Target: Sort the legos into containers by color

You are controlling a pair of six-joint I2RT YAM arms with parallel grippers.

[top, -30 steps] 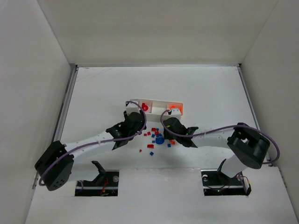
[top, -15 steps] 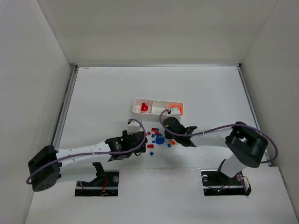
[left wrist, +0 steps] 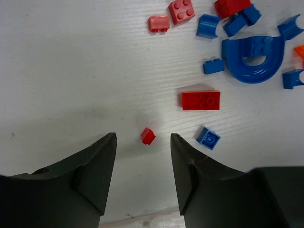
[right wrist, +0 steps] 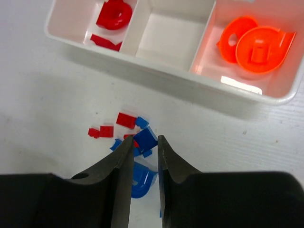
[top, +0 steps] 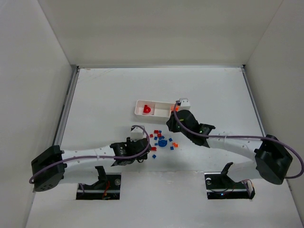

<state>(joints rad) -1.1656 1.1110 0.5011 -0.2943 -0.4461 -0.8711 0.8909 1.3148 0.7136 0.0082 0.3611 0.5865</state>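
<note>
The legos (top: 161, 140) lie in a small pile of red, blue and orange pieces in front of the white tray (top: 164, 102). My left gripper (top: 144, 152) is open and low at the pile's left edge. In the left wrist view its fingertips (left wrist: 142, 137) flank a tiny red brick (left wrist: 147, 136). My right gripper (top: 173, 125) is shut on a blue brick (right wrist: 145, 139) and holds it above the pile, just before the tray (right wrist: 161, 72). The left compartment holds red pieces (right wrist: 114, 14), the middle one is empty, and the right one holds orange pieces (right wrist: 259, 45).
A large blue arch (left wrist: 256, 57), a flat red brick (left wrist: 201, 100) and a small blue brick (left wrist: 208, 137) lie right of my left gripper. White walls enclose the table on three sides.
My left arm has drawn back from the tray to the pile's left edge. My right gripper has risen from the pile toward the tray with the blue brick in it.
</note>
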